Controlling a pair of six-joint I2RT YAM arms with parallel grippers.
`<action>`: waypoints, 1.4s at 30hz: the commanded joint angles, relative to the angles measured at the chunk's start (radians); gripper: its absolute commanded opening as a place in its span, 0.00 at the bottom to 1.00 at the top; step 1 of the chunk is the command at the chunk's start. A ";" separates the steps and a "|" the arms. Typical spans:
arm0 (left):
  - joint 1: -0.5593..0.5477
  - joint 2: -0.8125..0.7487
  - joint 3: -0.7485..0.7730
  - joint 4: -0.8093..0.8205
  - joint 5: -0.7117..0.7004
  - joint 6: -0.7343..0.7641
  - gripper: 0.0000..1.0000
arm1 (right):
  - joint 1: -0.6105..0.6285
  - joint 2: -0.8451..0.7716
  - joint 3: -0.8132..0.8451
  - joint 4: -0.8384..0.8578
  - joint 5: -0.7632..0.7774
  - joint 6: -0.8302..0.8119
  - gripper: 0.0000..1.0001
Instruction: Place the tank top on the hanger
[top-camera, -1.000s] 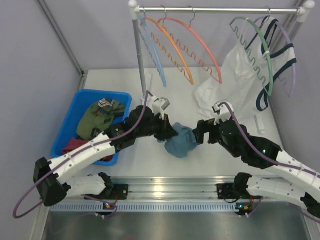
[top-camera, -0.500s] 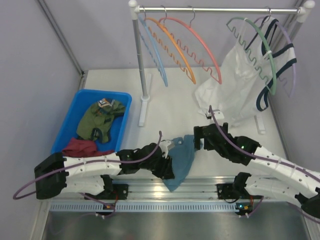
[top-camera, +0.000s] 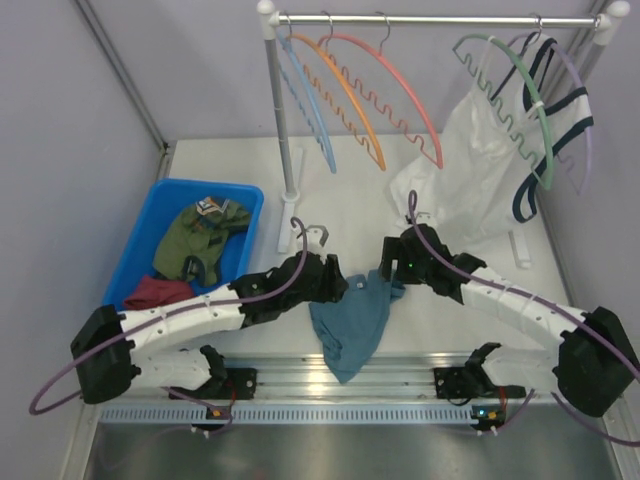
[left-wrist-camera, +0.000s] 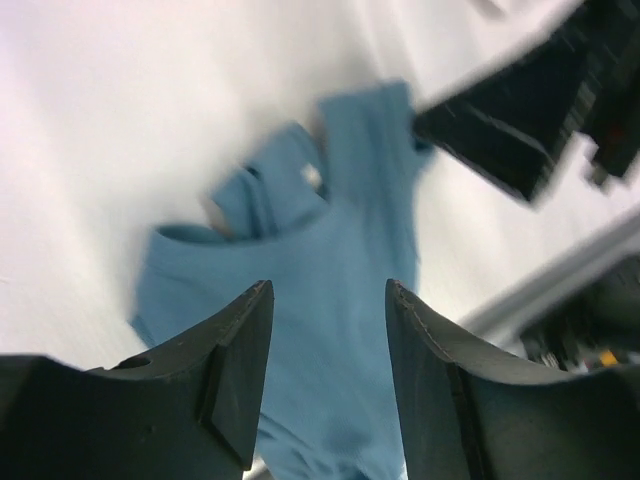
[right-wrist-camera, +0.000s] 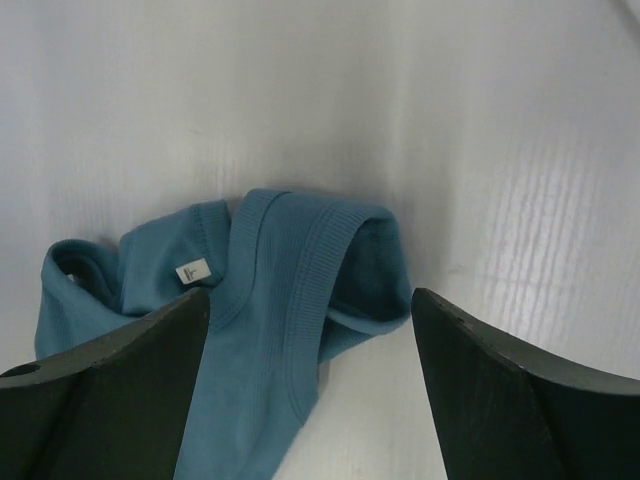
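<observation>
Tank top lies crumpled on the bench between left tool and right tool, both released. Only the right wrist view shows its white label; only overhead shows the pink hanger.

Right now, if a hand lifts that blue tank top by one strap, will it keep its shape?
Probably not: the tank top lies creased and folded on the table, so it would likely sag from the pinch. The thin ribbed fabric looks light. Pushed, it would probably bunch up.

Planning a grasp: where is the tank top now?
Top view: the tank top lies front-centre on the table, between the left gripper and right gripper.
</observation>
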 joint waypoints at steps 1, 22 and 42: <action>0.115 0.084 0.031 0.020 0.000 -0.005 0.53 | -0.014 0.056 0.002 0.156 -0.031 0.026 0.82; 0.368 0.429 0.043 0.304 0.511 -0.016 0.54 | -0.027 -0.060 -0.059 0.092 -0.001 -0.003 0.00; 0.374 0.656 0.181 0.327 0.760 0.025 0.17 | 0.026 -0.435 -0.087 -0.196 -0.027 -0.028 0.00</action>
